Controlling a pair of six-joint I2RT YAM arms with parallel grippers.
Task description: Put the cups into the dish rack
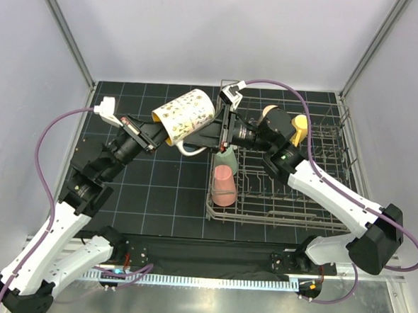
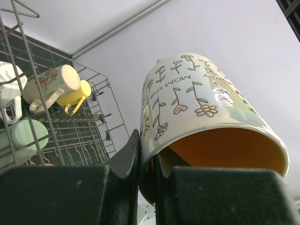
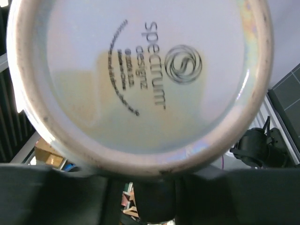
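**Dark mat, rack part-filled, one mug aloft**

Dark gridded mat [image 1: 157, 196] carries the dish rack [image 1: 276, 219] at centre right. It holds a pink cup [image 1: 224, 186], pale green cup [image 1: 225, 159], cream mug [image 1: 271, 112] and yellow mug [image 1: 300, 126]. The left gripper [image 1: 153, 135] pinches the rim of the floral mug [image 1: 187, 112] at upper centre, outside the rack. The right gripper [image 1: 220, 126] is at the mug's base, but I cannot tell if it grips. This mug is left to load.

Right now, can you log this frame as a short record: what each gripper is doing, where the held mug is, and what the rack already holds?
left gripper: shut on the rim of the flowered mug
right gripper: at the mug's base; grip unclear
flowered mug: tilted in the air, white outside, orange inside, not in the rack
dish rack: holds pink cup, pale green cup, cream mug, yellow mug, white mug
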